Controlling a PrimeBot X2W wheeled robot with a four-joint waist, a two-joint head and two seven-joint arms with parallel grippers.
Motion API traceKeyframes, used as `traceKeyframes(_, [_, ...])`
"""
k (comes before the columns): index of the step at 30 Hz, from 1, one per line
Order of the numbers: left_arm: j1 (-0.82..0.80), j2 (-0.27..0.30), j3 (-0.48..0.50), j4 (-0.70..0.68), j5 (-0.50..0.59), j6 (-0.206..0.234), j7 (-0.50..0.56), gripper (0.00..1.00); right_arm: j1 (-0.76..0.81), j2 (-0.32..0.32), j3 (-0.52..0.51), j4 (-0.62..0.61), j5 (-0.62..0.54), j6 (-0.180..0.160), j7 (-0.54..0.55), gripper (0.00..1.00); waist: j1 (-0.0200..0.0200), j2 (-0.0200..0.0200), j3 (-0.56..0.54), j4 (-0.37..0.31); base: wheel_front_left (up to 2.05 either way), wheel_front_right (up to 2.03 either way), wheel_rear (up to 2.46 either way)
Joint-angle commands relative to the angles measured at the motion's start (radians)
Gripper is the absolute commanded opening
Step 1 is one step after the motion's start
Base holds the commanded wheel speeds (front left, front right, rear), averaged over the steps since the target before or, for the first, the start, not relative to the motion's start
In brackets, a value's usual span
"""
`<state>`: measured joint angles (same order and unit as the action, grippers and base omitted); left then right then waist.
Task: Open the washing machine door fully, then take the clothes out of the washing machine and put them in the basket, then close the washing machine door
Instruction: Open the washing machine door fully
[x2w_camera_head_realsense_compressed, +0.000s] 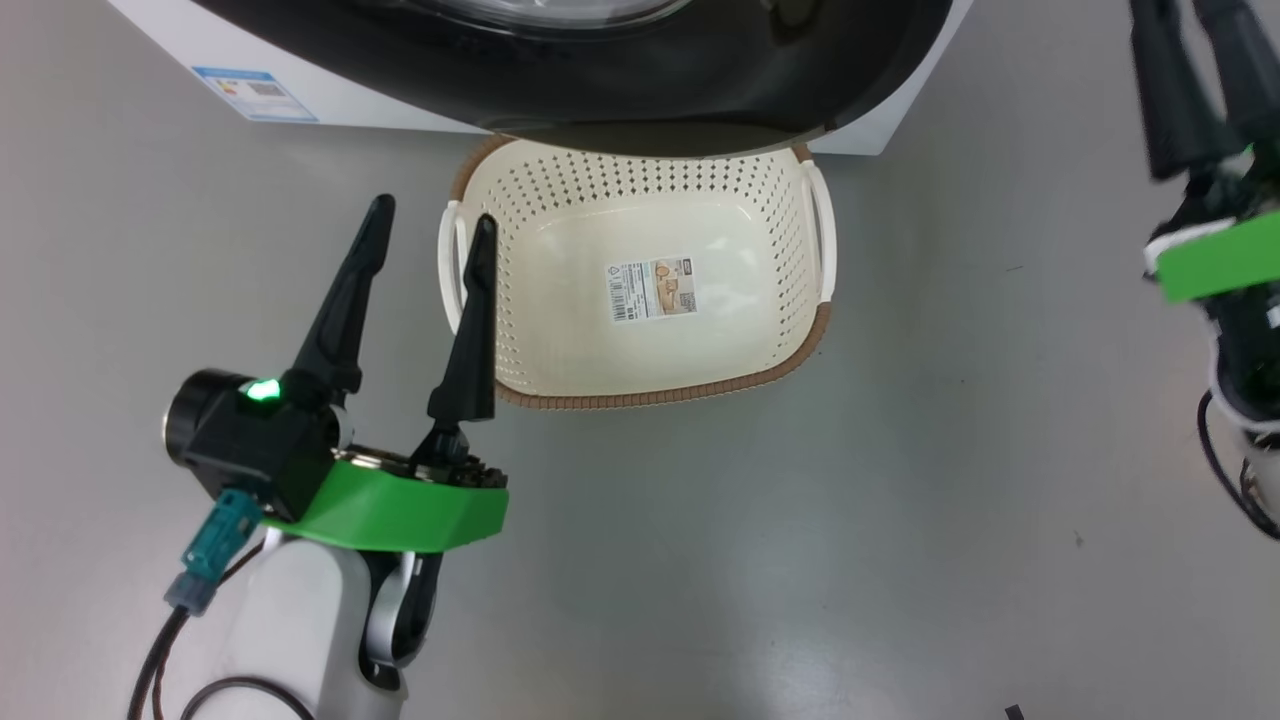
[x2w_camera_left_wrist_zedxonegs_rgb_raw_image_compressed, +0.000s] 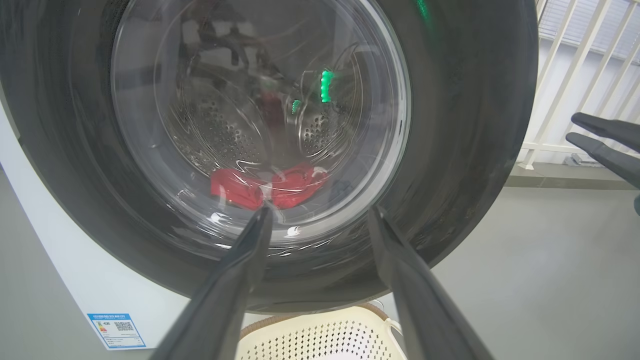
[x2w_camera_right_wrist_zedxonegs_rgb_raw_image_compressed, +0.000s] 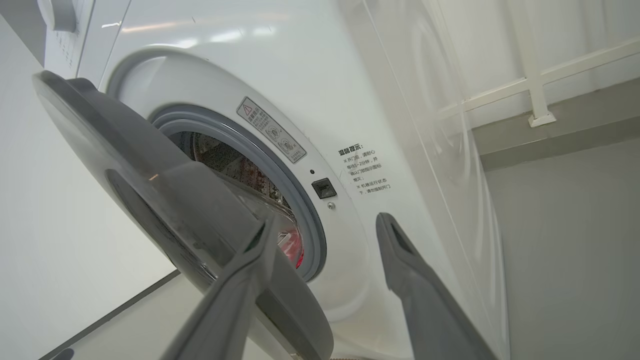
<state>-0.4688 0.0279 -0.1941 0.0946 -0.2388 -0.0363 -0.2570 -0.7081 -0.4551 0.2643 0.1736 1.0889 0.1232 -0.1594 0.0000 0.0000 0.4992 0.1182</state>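
Door-opening step: washing machine door (x2w_camera_right_wrist_zedxonegs_rgb_raw_image_compressed: 150, 200) ajar, clothes (x2w_camera_left_wrist_zedxonegs_rgb_raw_image_compressed: 265, 187) in drum (x2w_camera_left_wrist_zedxonegs_rgb_raw_image_compressed: 220, 130) behind its glass, basket (x2w_camera_head_realsense_compressed: 640, 395) empty on floor (x2w_camera_head_realsense_compressed: 700, 550) beneath. Right claw (x2w_camera_right_wrist_zedxonegs_rgb_raw_image_compressed: 326, 222) wide open, empty, by door edge; left claw (x2w_camera_head_realsense_compressed: 432, 215) likewise, beside basket. Next: likely swing door fully open.

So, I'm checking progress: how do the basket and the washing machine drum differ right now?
The basket is empty, bar a label sticker; the washing machine drum holds the red clothes. The basket is cream plastic, open-topped on the floor; the drum is steel, behind the partly open door. Both are perforated.
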Motion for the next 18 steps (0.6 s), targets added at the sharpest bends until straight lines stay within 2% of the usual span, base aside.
traceKeyframes(1, [0.028, 0.022, 0.039, -0.021, 0.004, -0.003, -0.005, 1.0, 0.045, -0.014, 0.042, 0.008, -0.065, 0.008, -0.07, 1.0, 0.0, 0.0, -0.01, -0.01, 0.0, 0.0, 0.0])
traceKeyframes(2, [0.028, 0.022, 0.039, -0.021, 0.004, -0.003, -0.005, 1.0, 0.045, -0.014, 0.042, 0.008, -0.065, 0.008, -0.07, 1.0, 0.0, 0.0, -0.01, -0.01, 0.0, 0.0, 0.0])
traceKeyframes(5, [0.034, 0.022, 0.046, -0.024, 0.007, -0.002, -0.005, 1.0, 0.063, -0.004, 0.038, 0.056, -0.183, 0.008, -0.1, 1.0, 0.0, 0.0, -0.017, -0.02, 0.0, 0.0, 0.0])
traceKeyframes(7, [0.037, 0.022, 0.051, -0.028, 0.009, -0.001, -0.005, 1.0, 0.074, 0.032, -0.029, 0.049, -0.272, 0.008, -0.101, 1.0, 0.0, 0.0, -0.018, -0.026, 0.0, 0.0, 0.0])
traceKeyframes(12, [0.042, 0.022, 0.061, -0.041, 0.008, 0.004, -0.005, 1.0, 0.157, 0.135, -0.164, -0.028, -0.48, 0.008, -0.102, 1.0, 0.0, 0.0, -0.021, -0.03, 0.0, 0.0, 0.0])
traceKeyframes(18, [0.047, 0.022, 0.07, -0.054, 0.003, 0.006, -0.005, 1.0, 0.256, 0.211, -0.248, -0.12, -0.623, 0.008, -0.102, 1.0, 0.0, 0.0, -0.023, -0.034, 0.0, 0.0, 0.0])
